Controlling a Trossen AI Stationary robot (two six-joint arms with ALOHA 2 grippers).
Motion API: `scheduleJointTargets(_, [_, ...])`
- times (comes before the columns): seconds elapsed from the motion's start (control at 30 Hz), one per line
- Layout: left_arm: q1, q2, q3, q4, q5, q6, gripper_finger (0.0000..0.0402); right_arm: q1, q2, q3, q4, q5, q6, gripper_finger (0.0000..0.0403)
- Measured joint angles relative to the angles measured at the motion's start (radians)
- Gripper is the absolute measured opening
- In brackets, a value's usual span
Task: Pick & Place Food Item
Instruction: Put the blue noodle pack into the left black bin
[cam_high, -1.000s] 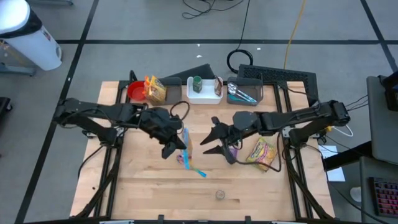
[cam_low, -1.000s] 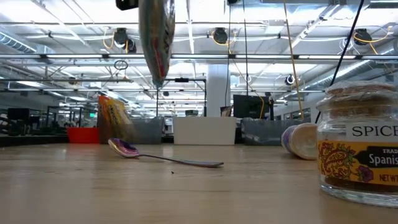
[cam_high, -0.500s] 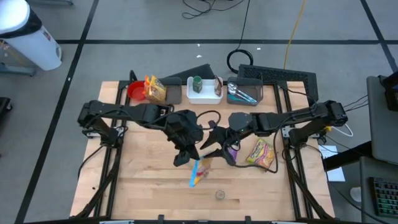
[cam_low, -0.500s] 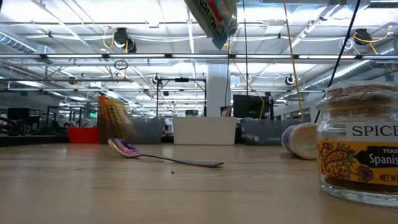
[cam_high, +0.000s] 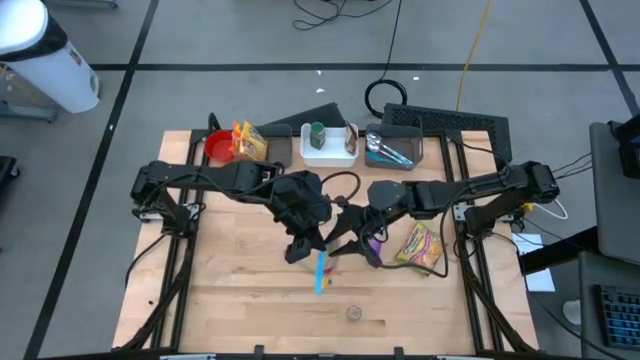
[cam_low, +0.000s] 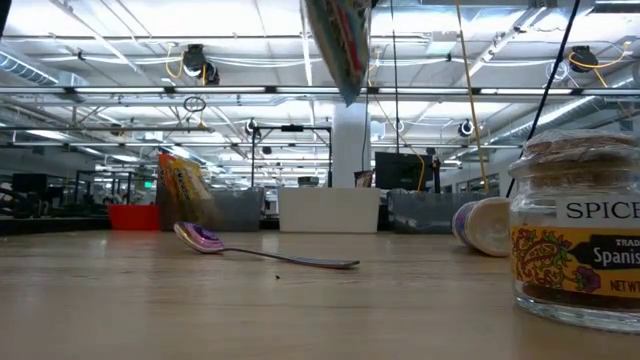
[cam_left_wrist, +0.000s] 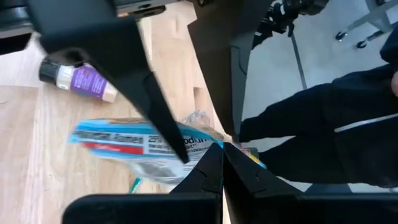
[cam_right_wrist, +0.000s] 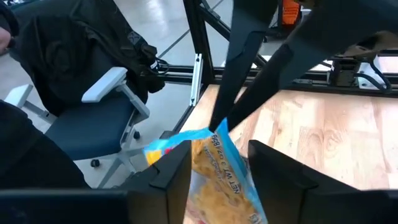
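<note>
A snack bag (cam_high: 320, 272), blue and white with a yellow-orange face (cam_right_wrist: 221, 168), hangs over the middle of the table, high in the low view (cam_low: 338, 45). My left gripper (cam_high: 308, 245) reaches in from the table's left and is shut on it. My right gripper (cam_high: 340, 235) comes from the right, nearly level, with its fingers apart. In the right wrist view its two fingers (cam_right_wrist: 177, 171) stand on either side of the bag's lower part. Whether they touch the bag I cannot tell. My left gripper (cam_left_wrist: 222, 149) pinches the bag's top edge (cam_right_wrist: 217, 127) between its two fingertips, slanting down from the table's left. The bag hangs below the fingers, tilted, clear of the table.
A yellow snack bag (cam_high: 420, 245) and a purple bottle (cam_left_wrist: 81, 78) lie on the table's right. A spoon (cam_low: 260, 255) and a spice jar (cam_low: 580, 240) are near the front. At the back stand a red bowl (cam_high: 218, 148), an orange bag (cam_high: 248, 143), a white bin (cam_high: 328, 143) and a utensil bin (cam_high: 392, 148).
My left gripper has carried the bag toward the table's right and a little toward the near edge, up to my right gripper, rolling as it went. The bag has swung and turned below the fingers and stayed clear of the table.
</note>
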Motion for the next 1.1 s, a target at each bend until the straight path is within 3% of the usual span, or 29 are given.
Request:
scheduleJointTargets(0.33, [0.000, 0.000, 0.000, 0.001, -0.028, -0.014, 0.0000, -0.001, 0.000, 0.000, 0.007, 0.001, 0.001, 0.0010])
scheduleJointTargets(0.77, [0.041, 0.000, 0.000, -0.007, -0.021, -0.021, 0.0035, -0.001, 0.000, -0.001, 0.002, 0.031, 0.037, 0.0000])
scheduleJointTargets(0.97, [0.091, 0.000, 0.000, -0.003, -0.032, -0.003, 0.0095, 0.000, -0.007, -0.001, -0.010, 0.057, 0.041, 0.0000])
scheduleJointTargets(1.1, [0.137, -0.005, 0.000, -0.043, 0.035, 0.071, 0.0145, -0.012, -0.021, -0.001, -0.033, 0.095, 0.046, 0.0000])
